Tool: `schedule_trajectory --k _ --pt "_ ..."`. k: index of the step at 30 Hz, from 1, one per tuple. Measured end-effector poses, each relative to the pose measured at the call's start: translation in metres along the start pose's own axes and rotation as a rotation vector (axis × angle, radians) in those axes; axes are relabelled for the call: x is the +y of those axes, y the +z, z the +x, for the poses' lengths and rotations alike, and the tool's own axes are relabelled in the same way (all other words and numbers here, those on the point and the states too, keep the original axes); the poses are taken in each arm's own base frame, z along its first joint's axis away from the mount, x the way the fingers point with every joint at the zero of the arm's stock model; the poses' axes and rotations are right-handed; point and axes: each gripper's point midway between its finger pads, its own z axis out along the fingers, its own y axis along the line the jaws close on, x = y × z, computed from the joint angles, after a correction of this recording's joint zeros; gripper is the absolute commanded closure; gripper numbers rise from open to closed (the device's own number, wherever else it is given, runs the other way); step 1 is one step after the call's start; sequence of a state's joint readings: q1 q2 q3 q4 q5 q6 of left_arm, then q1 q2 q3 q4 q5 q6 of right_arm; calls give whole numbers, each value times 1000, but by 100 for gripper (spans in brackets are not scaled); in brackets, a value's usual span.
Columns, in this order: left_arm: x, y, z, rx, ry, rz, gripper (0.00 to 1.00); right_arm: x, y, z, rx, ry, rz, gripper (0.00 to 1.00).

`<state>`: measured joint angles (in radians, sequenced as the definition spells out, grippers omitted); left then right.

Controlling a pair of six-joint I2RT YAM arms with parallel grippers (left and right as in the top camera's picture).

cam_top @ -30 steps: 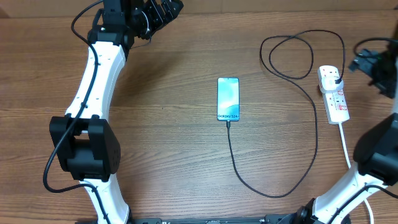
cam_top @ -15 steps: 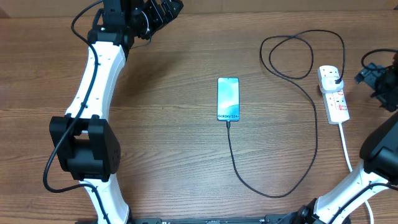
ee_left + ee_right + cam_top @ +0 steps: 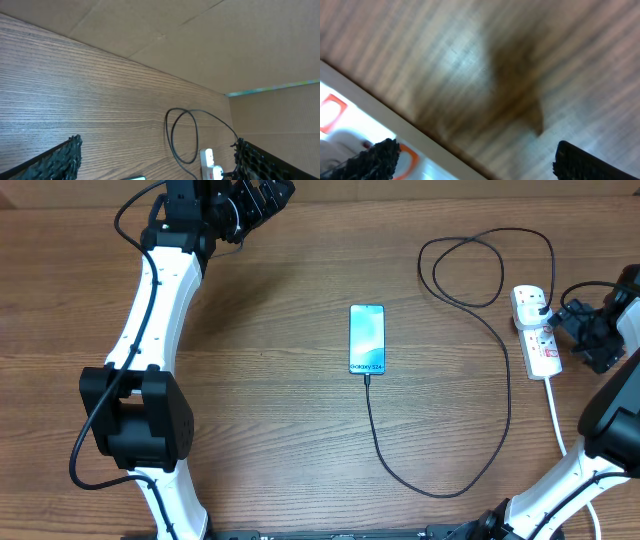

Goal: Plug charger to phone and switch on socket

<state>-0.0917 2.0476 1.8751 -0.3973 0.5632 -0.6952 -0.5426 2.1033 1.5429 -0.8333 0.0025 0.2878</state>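
The phone (image 3: 367, 339) lies face up mid-table, blue-to-white screen lit. The charger cable (image 3: 480, 442) runs from the phone's bottom edge, loops round the front and back, and its black plug (image 3: 541, 306) sits in the white socket strip (image 3: 540, 344) at the right. My right gripper (image 3: 573, 332) is open, just right of the strip and close above it; the strip's edge with orange marks fills the right wrist view's lower left (image 3: 350, 120). My left gripper (image 3: 262, 198) is open at the back left, far from everything. The left wrist view shows the strip (image 3: 210, 167) and the cable loop (image 3: 181, 135).
The strip's thick white cord (image 3: 555, 412) runs toward the front right. A cardboard wall (image 3: 200, 40) stands along the back of the table. My left arm's links (image 3: 135, 410) stretch down the left side.
My right gripper has moved left and toward the front, from right of the strip's far end to just beside the strip. The left arm, phone and cable have not moved.
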Motion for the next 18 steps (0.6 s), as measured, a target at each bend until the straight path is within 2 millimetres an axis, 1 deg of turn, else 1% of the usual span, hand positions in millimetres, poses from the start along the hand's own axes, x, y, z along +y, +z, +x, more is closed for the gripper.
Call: schedule_trajectory --k 14,18 --pt "0 0 0 0 0 0 1 1 0 11 50 14 -23 0" --pt "0 0 0 0 0 0 0 2 -2 19 80 14 -28 0"
